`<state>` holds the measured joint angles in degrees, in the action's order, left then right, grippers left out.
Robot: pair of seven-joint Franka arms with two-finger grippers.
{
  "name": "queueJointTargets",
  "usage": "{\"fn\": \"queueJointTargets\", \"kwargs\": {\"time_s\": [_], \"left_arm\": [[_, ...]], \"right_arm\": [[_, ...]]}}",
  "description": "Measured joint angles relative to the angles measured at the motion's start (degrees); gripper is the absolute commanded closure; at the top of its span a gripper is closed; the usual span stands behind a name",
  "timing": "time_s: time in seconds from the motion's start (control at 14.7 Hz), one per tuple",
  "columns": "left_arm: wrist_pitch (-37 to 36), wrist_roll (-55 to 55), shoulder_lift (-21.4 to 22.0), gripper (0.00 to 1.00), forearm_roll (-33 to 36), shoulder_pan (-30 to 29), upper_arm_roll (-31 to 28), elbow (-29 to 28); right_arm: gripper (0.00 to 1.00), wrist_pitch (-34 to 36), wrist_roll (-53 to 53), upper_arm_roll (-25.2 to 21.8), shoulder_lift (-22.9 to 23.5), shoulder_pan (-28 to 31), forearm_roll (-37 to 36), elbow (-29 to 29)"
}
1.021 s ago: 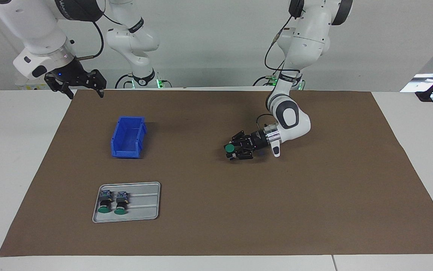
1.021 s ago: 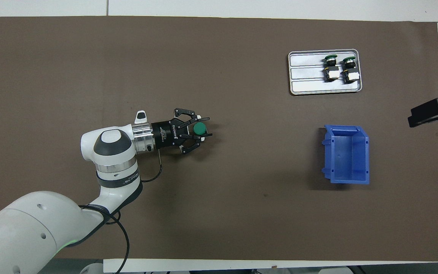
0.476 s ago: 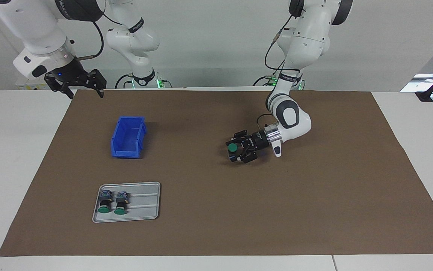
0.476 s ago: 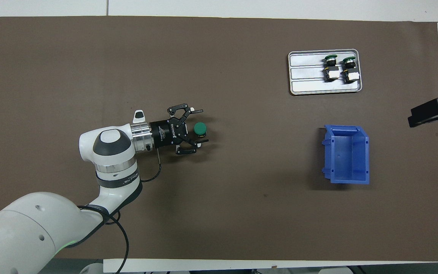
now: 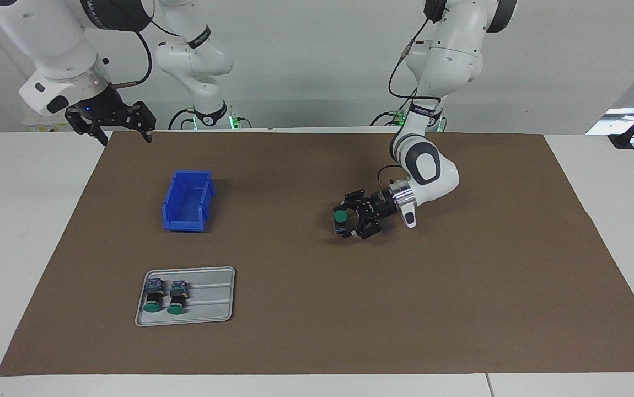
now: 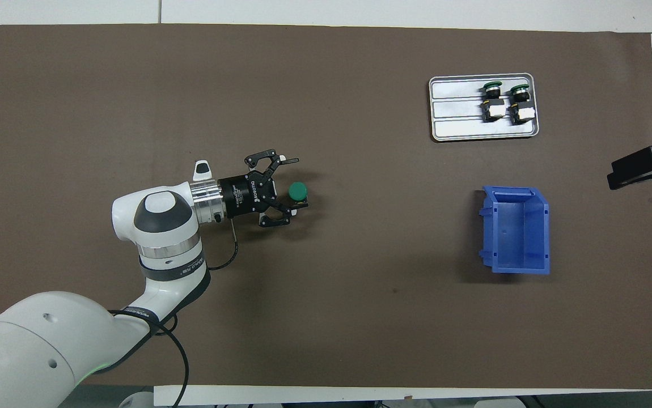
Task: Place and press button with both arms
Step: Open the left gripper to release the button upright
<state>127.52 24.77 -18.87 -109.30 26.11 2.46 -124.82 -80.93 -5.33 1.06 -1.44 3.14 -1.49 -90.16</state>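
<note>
Overhead view shows the left arm (image 6: 156,226) entering from the lower left of the frame, its white forearm bent up and then turned toward frame right, so the wrist lies level and low over the brown mat (image 6: 326,317). The left gripper (image 6: 292,184) sits a little left of frame centre with its fingers spread wide. The green-capped button (image 6: 297,191) stands between them on the mat, cap upward, with a clear gap only on the upper finger's side; nothing grips it. In this view the right gripper (image 6: 640,167) shows only as a black block at the right edge, over the mat's border, and its fingers cannot be read here.

Facing view supplies what the overhead one lacks. The right arm (image 5: 58,49) hangs raised at the upper left of the frame, waiting, and the right gripper (image 5: 121,132) points down over the mat's corner with its fingers spread apart and nothing between them. This view also shows the left arm (image 5: 433,171) dropping from the upper right, folding at a grey-capped joint, with the left gripper (image 5: 344,220) close to the mat and open around the button (image 5: 340,216), whose body rests on the mat.

Both views show the blue bin (image 5: 187,201) in the right arm's half of the mat, and a grey tray (image 5: 215,306), farther from the robots than the bin, carrying two spare buttons (image 5: 164,298) lying side by side on their sides.
</note>
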Motion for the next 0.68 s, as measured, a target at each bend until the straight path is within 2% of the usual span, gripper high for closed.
{"fn": "queueJointTargets", "kwargs": {"time_s": [0.68], "left_arm": [[0.5,1.6,2.7,0.0,0.0,1.2,0.0,-2.5]], "right_arm": [[0.01,0.0,0.0,0.0,0.0,0.0,0.0,0.0]]}}
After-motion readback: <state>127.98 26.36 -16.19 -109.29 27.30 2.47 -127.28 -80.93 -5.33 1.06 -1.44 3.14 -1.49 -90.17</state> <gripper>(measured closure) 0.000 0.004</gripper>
